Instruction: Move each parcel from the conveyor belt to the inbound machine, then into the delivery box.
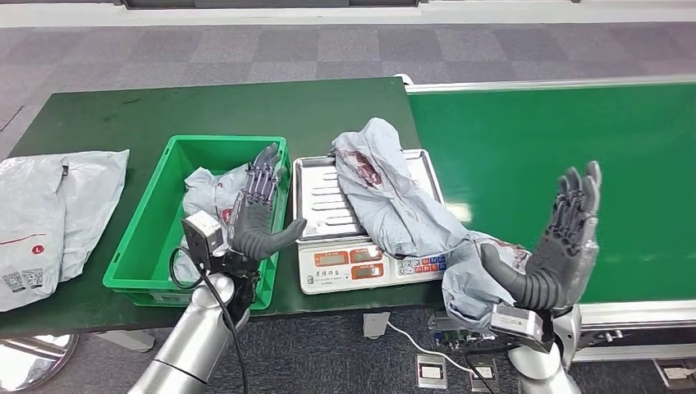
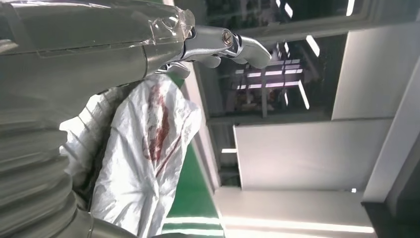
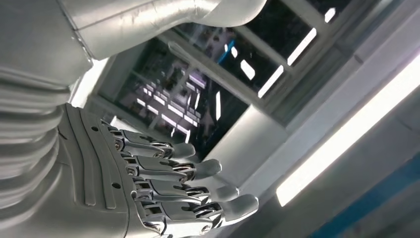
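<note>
While both wait raised with fingers spread and holding nothing, the right robot hand [image 1: 558,246] hovers just beside the grey parcel [image 1: 394,197] draped over the scale [image 1: 361,263]; the left robot hand [image 1: 258,213] should gather its loose folds before lifting toward the green bin [image 1: 148,238] beside the scale.

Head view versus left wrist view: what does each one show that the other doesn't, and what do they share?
The head view alone shows the green bin, the scale, flat bags on the table and the open right hand. The left wrist view alone shows wall panels and ceiling lights. Both show the left hand, the conveyor belt and the grey parcel with its red mark.
</note>
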`<state>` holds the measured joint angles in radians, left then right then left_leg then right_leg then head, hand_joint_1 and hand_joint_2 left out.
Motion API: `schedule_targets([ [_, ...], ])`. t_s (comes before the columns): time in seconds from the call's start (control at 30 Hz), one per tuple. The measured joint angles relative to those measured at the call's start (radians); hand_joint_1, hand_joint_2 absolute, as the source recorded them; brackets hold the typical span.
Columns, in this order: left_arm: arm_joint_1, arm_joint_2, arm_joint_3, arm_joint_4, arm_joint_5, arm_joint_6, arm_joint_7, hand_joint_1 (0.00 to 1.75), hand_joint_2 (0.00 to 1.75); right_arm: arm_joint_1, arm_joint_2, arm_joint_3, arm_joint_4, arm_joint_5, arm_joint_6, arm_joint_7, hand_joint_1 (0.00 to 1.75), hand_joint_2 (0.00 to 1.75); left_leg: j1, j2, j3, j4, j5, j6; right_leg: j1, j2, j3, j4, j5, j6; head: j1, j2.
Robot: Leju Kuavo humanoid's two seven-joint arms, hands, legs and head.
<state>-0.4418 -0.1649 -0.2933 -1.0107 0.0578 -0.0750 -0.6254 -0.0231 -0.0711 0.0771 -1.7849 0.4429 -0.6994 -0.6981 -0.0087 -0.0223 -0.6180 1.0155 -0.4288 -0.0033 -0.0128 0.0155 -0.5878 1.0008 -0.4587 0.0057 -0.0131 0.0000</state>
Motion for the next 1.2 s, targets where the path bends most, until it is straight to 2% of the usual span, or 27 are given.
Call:
schedule_targets([
  [0.1, -0.045, -0.009, 0.000, 0.069, -0.026, -0.041, -0.020, 0.00, 1.75, 0.038, 0.008, -0.041, -0.045, -0.036, 0.000, 0.000, 0.00, 1.75, 0.000, -0.001, 0.000, 0.000, 0.000, 0.000, 0.000, -0.001, 0.001, 0.000, 0.000, 0.000, 0.000, 0.000],
  [0.23, -0.124, -0.041, -0.003, 0.166, -0.096, -0.071, -0.020, 0.00, 1.75, 0.041, 0.020, -0.044, -0.070, -0.023, 0.000, -0.003, 0.00, 1.75, -0.001, 0.001, 0.000, 0.000, 0.000, 0.000, -0.001, 0.001, 0.000, 0.000, 0.000, 0.001, 0.000, 0.000],
  [0.33, -0.181, -0.075, -0.006, 0.238, -0.136, -0.082, 0.000, 0.00, 1.75, 0.041, 0.045, -0.046, -0.112, 0.017, 0.001, -0.003, 0.00, 1.75, -0.001, 0.001, 0.000, 0.000, 0.000, 0.001, -0.001, 0.000, 0.000, 0.000, 0.000, 0.001, 0.000, 0.000],
  [0.4, -0.224, -0.107, -0.023, 0.301, -0.138, -0.104, 0.043, 0.00, 1.75, 0.042, 0.057, -0.045, -0.158, -0.017, 0.001, -0.003, 0.00, 1.75, -0.001, -0.001, 0.000, 0.000, 0.000, 0.001, -0.001, -0.001, 0.001, 0.000, 0.000, 0.001, 0.000, 0.000],
  [0.47, -0.263, -0.142, -0.094, 0.351, -0.076, -0.092, 0.116, 0.00, 0.87, 0.039, 0.062, -0.036, -0.188, -0.073, 0.002, -0.002, 0.00, 1.75, -0.002, -0.002, 0.000, 0.000, 0.001, 0.001, -0.002, -0.002, 0.002, 0.000, 0.000, 0.001, 0.000, 0.000],
  [0.5, -0.281, -0.157, -0.158, 0.366, -0.035, -0.046, 0.169, 0.00, 0.44, 0.037, 0.064, -0.029, -0.194, -0.088, 0.010, -0.002, 0.00, 1.75, -0.002, -0.002, 0.000, 0.000, 0.000, 0.002, -0.002, -0.002, 0.002, 0.000, 0.000, 0.001, 0.000, 0.000],
  [0.53, -0.302, -0.169, -0.238, 0.377, -0.006, 0.023, 0.243, 0.00, 0.44, 0.033, 0.065, -0.022, -0.196, -0.094, 0.023, -0.002, 0.00, 1.75, -0.002, -0.002, -0.001, 0.000, 0.000, 0.002, -0.002, -0.002, 0.002, 0.000, 0.000, 0.001, 0.000, 0.000],
  [0.63, -0.372, -0.189, -0.485, 0.405, 0.002, 0.231, 0.494, 0.00, 1.75, 0.008, 0.075, -0.004, -0.187, -0.098, 0.086, -0.003, 0.00, 1.75, -0.004, 0.001, -0.001, 0.000, -0.001, 0.004, -0.003, 0.001, 0.001, 0.000, 0.001, 0.002, 0.000, 0.000],
  [0.7, -0.412, -0.196, -0.605, 0.429, 0.003, 0.274, 0.571, 0.00, 1.75, -0.013, 0.085, 0.000, -0.171, -0.094, 0.115, -0.002, 0.00, 1.75, -0.004, 0.002, -0.001, 0.000, -0.001, 0.004, -0.003, 0.001, 0.000, 0.000, 0.001, 0.002, 0.000, 0.000],
  [0.87, -0.468, -0.199, -0.780, 0.495, 0.002, 0.278, 0.599, 0.00, 1.75, -0.040, 0.109, 0.000, -0.141, -0.086, 0.146, -0.002, 0.00, 1.75, -0.003, 0.001, -0.001, 0.000, 0.000, 0.004, -0.003, 0.000, 0.001, 0.001, 0.001, 0.002, 0.000, 0.000],
  [1.1, -0.493, -0.199, -0.859, 0.536, -0.001, 0.283, 0.602, 0.00, 1.75, -0.047, 0.123, 0.000, -0.125, -0.085, 0.152, -0.002, 0.00, 1.75, -0.003, 0.001, -0.001, 0.000, 0.000, 0.004, -0.003, 0.000, 0.001, 0.001, 0.001, 0.002, 0.000, 0.000],
  [1.2, -0.503, -0.199, -0.889, 0.548, -0.066, 0.320, 0.642, 0.00, 1.75, -0.049, 0.129, 0.000, -0.122, -0.069, 0.165, 0.003, 0.00, 1.75, -0.003, 0.001, -0.001, 0.000, -0.001, 0.004, -0.003, 0.000, 0.001, 0.001, 0.001, 0.002, 0.000, 0.000],
])
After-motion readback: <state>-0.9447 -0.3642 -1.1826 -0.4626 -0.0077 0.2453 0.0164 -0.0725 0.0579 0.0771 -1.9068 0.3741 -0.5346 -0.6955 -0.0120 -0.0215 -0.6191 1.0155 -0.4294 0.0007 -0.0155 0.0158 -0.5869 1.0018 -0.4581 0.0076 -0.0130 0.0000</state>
